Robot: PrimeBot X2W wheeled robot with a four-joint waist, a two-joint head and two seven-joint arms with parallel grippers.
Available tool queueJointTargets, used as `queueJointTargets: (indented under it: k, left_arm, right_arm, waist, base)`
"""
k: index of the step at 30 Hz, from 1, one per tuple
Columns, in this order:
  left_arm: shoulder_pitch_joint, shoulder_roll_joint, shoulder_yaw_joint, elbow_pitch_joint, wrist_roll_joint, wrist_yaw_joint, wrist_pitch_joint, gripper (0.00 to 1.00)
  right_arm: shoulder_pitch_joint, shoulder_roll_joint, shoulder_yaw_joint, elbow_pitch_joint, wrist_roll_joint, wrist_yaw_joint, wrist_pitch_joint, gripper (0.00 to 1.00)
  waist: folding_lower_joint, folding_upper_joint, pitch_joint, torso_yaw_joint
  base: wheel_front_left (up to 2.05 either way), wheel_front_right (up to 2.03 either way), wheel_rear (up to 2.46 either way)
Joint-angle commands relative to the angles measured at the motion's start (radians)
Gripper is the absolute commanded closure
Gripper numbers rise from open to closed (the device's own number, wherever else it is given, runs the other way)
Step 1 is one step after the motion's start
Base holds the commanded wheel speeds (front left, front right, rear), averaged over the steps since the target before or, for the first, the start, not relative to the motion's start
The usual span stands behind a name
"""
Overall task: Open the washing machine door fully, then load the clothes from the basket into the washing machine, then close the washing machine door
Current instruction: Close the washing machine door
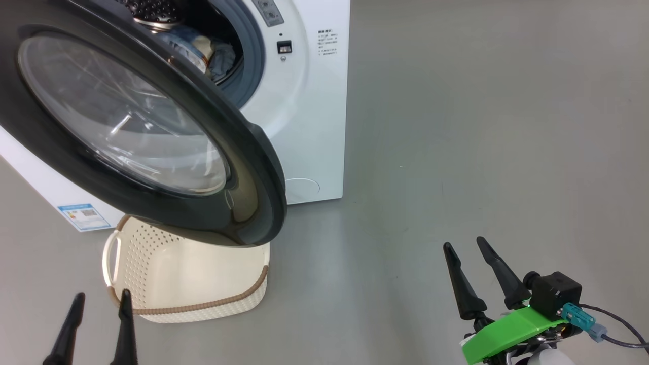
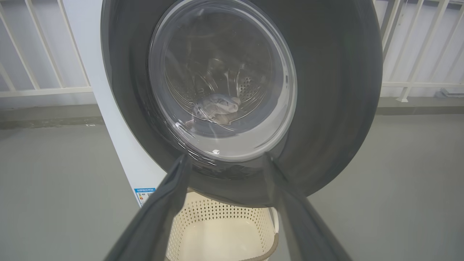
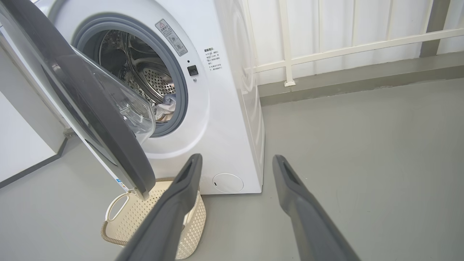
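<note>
The washing machine (image 1: pixel 304 101) (image 3: pixel 224 108) stands on the floor with its door (image 1: pixel 137 132) (image 2: pixel 326 90) (image 3: pixel 90 112) swung partly open over the basket (image 1: pixel 187 274) (image 2: pixel 221 232) (image 3: pixel 159 217). The clothes (image 1: pixel 203 48) (image 3: pixel 166 105) lie inside the drum, also glimpsed through the door glass (image 2: pixel 217 108). No garment is visible in the basket. My left gripper (image 1: pixel 99 299) (image 2: pixel 224 159) is open, hovering in front of the door's lower rim above the basket. Off to the right over bare floor, my right gripper (image 1: pixel 464 246) (image 3: pixel 235 159) is open and holds nothing.
A white railing (image 3: pixel 326 50) and a low grey kerb run behind the machine. A blue label sticker (image 1: pixel 83 215) marks the machine's side. A white wall panel (image 3: pixel 21 145) stands left of the machine. Grey floor (image 1: pixel 481 126) spreads to the right.
</note>
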Motion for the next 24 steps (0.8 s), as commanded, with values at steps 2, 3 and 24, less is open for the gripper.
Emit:
queueJointTargets:
  k: [2,3,24]
  left_arm:
    - [-0.004,0.0,0.038,-0.029,0.007,0.001,-0.006,0.0]
    - [0.001,-0.002,0.038,-0.026,0.007,0.001,-0.006,0.0]
    - [0.019,-0.01,0.043,-0.025,-0.005,0.004,-0.006,0.0]
  right_arm:
    - [-0.016,0.002,0.023,-0.025,-0.005,0.002,-0.012,0.0]
    - [-0.016,0.002,0.024,-0.025,-0.006,0.002,-0.012,0.0]
    - [-0.006,-0.006,0.035,-0.017,-0.008,0.002,-0.012,0.0]
  waist:
    - [0.0,-0.0001,0.0,-0.001]
    - [0.0,-0.0001,-0.001,-0.001]
    - [0.0,-0.0001,-0.025,0.005]
  base:
    - [0.0,0.0,0.0]
    - [0.0,0.0,0.0]
    - [0.0,0.0,0.0]
